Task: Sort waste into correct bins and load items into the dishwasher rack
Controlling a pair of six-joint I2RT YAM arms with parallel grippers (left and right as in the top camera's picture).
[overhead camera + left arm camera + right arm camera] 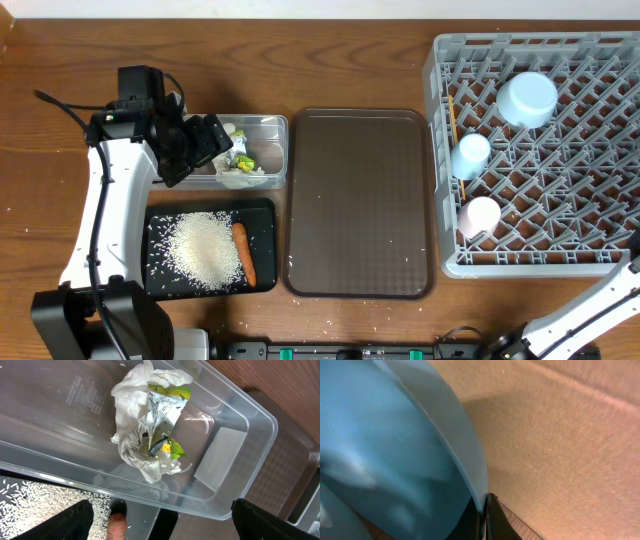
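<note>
The right hand (485, 510), clenched on the blue plate (395, 450) at its rim, reaches in by the rack's (440, 150) near right corner, so it is nearer. The left hand (162, 520) hangs released far left of the rack, over the tissue (135, 435) in the clear tub (235, 445).

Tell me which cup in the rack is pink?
The pinkish-white cup closest to the robot's side of the rack; the light-blue cup sits just behind it.

A brown wood-grain table (350, 60) spans the whole view.
</note>
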